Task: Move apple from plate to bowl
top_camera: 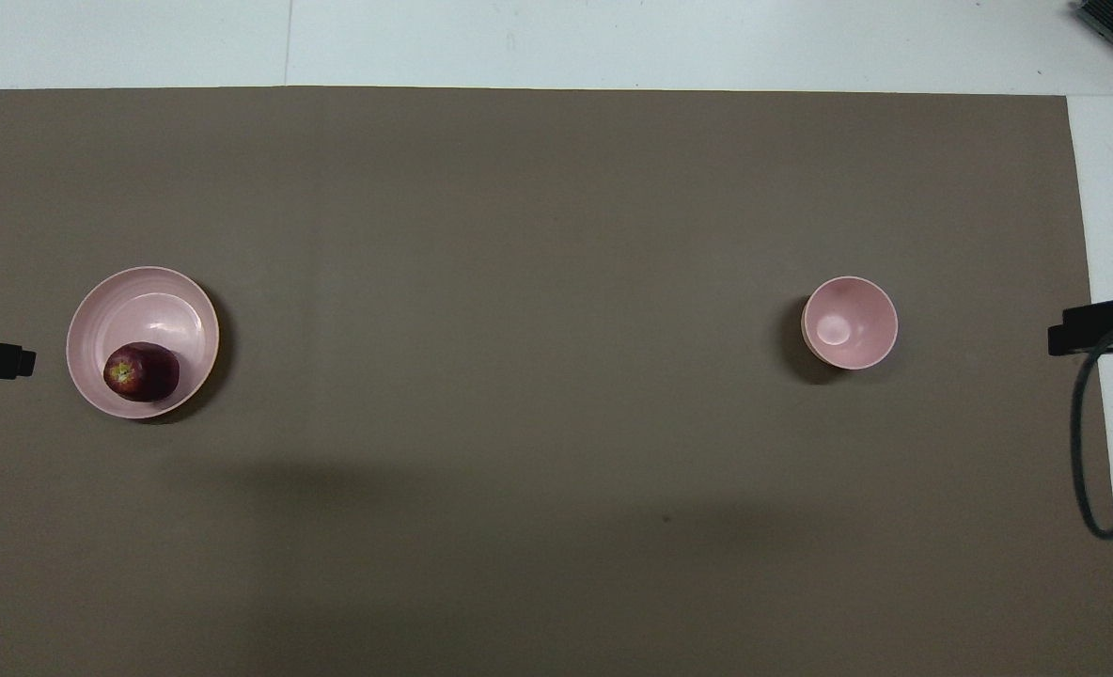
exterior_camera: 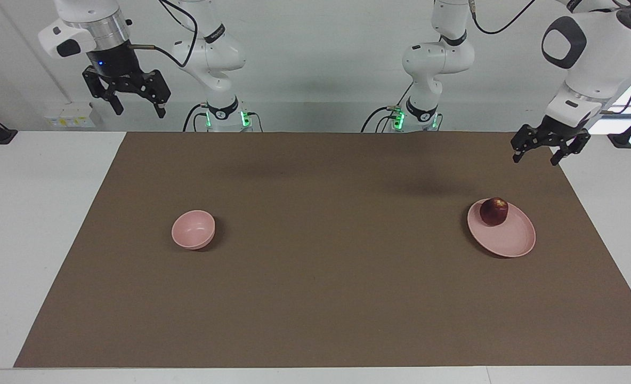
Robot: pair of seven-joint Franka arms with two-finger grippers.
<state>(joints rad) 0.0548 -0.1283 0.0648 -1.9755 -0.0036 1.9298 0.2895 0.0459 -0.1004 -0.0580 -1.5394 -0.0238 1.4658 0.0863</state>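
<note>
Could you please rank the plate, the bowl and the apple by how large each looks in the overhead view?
1. The plate, clearly widest.
2. The bowl, roughly half the plate's width.
3. The apple, a little smaller than the bowl.

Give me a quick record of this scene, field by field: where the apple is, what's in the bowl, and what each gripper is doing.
apple: dark red apple on the plate, on the part nearer to the robots
plate: pale pink plate toward the left arm's end of the table
bowl: pale pink bowl toward the right arm's end, holding nothing
mat: brown mat under both dishes
left gripper: open, raised near the mat's corner, closest to the plate
right gripper: open, raised high, waiting
task status: apple not yet moved
</note>
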